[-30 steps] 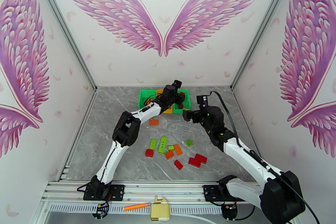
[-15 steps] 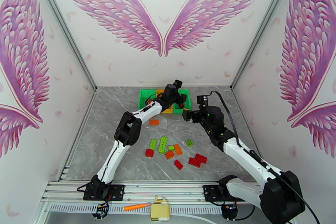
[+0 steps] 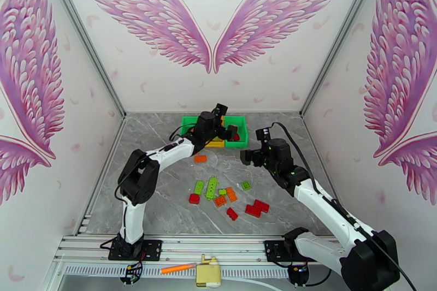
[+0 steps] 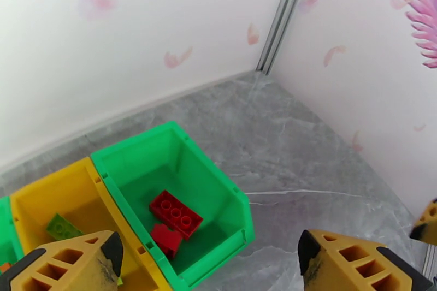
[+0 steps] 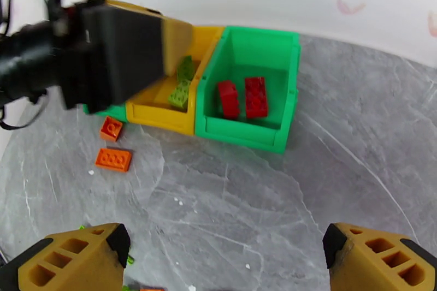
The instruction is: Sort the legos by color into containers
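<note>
While the left hand (image 4: 210, 254) hangs over the row of bins at the back of the table (image 3: 142, 139), its fingers are spread wide with nothing between them, so it's empty. Same deal for the right hand (image 5: 225, 243): wide open, holding nothing, and hovering over bare table just in front of the right green bin (image 5: 240, 132) without touching anything.

Bin contents, as far as I can see:
- The right green bin has two red bricks (image 5: 255, 96) lying side by side on its floor.
- The yellow bin (image 5: 158, 114) in the middle has two green bricks (image 5: 180, 94).
- The left green bin (image 3: 188, 122) is mostly hidden behind the left arm, so I can't tell what's in it.

Two orange bricks (image 5: 113, 159) sit on the table by the front of the bins. One is right up against the left green bin and the other is a bit nearer the arms.

Everything else is a loose bunch (image 3: 220, 201) of red, orange and green pieces mid-table, well apart from the bins and between the two arms. Neither hand is anywhere near that bunch.
</note>
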